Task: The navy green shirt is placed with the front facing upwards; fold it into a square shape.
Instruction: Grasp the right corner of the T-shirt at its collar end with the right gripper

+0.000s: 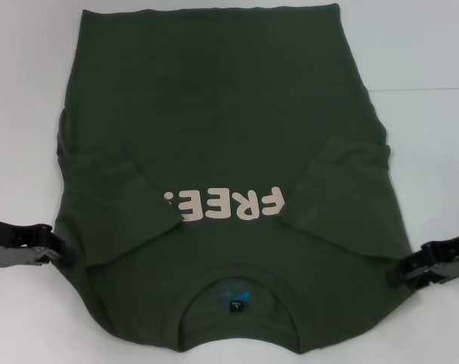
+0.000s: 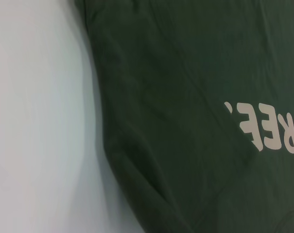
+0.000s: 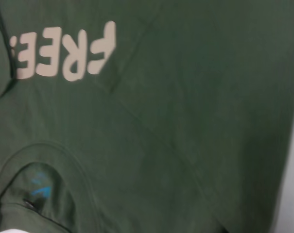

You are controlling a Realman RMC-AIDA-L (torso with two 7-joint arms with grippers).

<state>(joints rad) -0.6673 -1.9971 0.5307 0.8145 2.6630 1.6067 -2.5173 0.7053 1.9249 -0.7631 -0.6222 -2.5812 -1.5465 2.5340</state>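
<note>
Large dark olive-green short-sleeved cotton T-shirt (image 1: 221, 152) flat on the white table (image 1: 426, 61), collar nearest the robot, sleeves folded inward, left gripper (image 1: 58, 254) at its left edge, right gripper (image 1: 400, 271) at its right.

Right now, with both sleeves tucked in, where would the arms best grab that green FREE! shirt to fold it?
Probably at its two shoulder edges beside the collar, coming in from the outer sides. The green shirt lies flat, collar nearest the robot, and the left gripper and right gripper already sit at those edges, so lifting there could carry the collar end toward the far hem.
</note>
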